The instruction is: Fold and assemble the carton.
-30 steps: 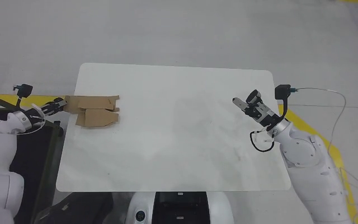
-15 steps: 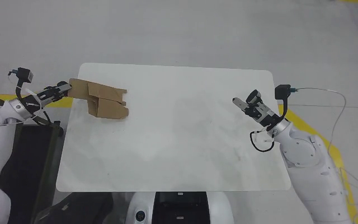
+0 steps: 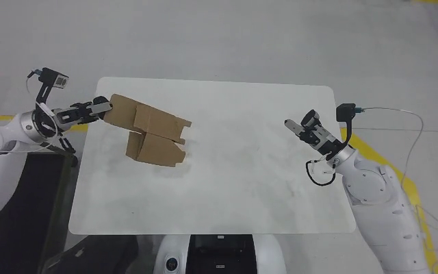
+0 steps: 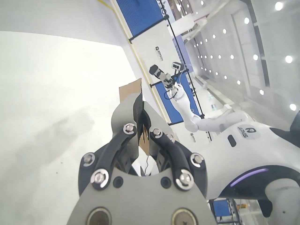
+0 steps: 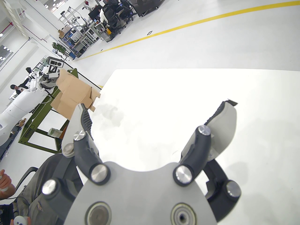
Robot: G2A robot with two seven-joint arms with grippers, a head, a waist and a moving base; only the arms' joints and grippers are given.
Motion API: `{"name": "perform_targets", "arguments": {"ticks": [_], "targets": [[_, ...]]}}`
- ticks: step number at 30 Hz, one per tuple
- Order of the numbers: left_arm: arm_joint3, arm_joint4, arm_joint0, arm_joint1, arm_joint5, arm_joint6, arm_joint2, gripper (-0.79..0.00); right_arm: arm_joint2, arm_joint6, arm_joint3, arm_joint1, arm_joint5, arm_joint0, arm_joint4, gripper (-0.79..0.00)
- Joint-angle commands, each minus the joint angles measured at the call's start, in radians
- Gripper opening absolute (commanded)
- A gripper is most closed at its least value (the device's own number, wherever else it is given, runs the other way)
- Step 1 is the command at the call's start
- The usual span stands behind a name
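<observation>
Early going: flattened brown cardboard carton [image 3: 156, 137] clamped at one edge in left pincer [image 3: 104, 108], dangling over left end of white rectangular desk [image 3: 239, 198]. Right pincer [image 3: 301, 121] spread wide, empty, well apart. All folding left.

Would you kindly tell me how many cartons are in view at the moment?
1. The flattened carton is over the left side of the table, held at one end in the left arm's jaws. Nothing visible could hide another.

Robotics lab hall: glossy white floor [image 5: 234, 45], yellow floor line [image 5: 211, 17], workstations [image 5: 112, 20], blue partitions [image 4: 138, 5].
</observation>
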Motion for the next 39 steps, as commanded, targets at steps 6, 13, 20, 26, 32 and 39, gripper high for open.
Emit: {"name": "perform_targets", "arguments": {"ticks": [6,13,20,26,32,39], "targets": [[-0.100,-0.064,-0.052,-0.016,0.026,-0.026,0.048,-0.785,0.000,0.000,0.000,0.000,0.000,0.000,0.000,0.000],[-0.077,-0.108,-0.213,-0.057,0.074,-0.074,0.149,-0.785,0.000,0.000,0.000,0.000,0.000,0.000,0.000,0.000],[-0.016,-0.112,-0.358,-0.106,0.119,-0.119,0.252,-0.785,0.000,0.000,0.000,0.000,0.000,0.000,0.000,0.000],[0.027,-0.095,-0.427,-0.133,0.138,-0.137,0.303,-0.785,0.000,0.000,0.000,0.000,0.000,0.000,0.000,0.000],[0.027,-0.095,-0.427,-0.133,0.138,-0.137,0.303,-0.785,0.000,0.000,0.000,0.000,0.000,0.000,0.000,0.000],[0.027,-0.095,-0.427,-0.133,0.138,-0.137,0.303,-0.785,0.000,0.000,0.000,0.000,0.000,0.000,0.000,0.000]]}}
